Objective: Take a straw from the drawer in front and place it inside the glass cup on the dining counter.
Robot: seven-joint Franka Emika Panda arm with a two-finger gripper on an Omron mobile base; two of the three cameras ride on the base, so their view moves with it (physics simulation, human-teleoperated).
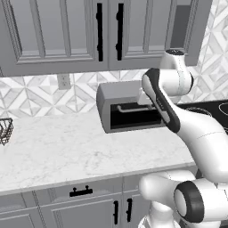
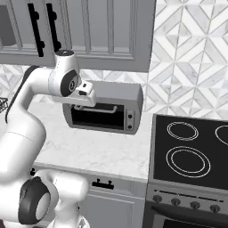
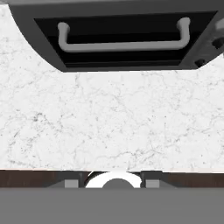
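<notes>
Gripper [image 3: 112, 181] over the white marble counter [image 1: 80, 151], its opening impossible to tell here, nothing visibly held, grey toaster oven [image 1: 127, 107] just ahead, closed drawer [image 1: 80, 192] with short black handle below the counter edge, 2 stove rings [image 2: 187, 151] to the right

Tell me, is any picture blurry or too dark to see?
Left base view: sharp, evenly lit, only the toaster oven mouth is dark. Right base view: equally crisp, stovetop black without glare. Hand view: bright worktop, slightly soft.
</notes>
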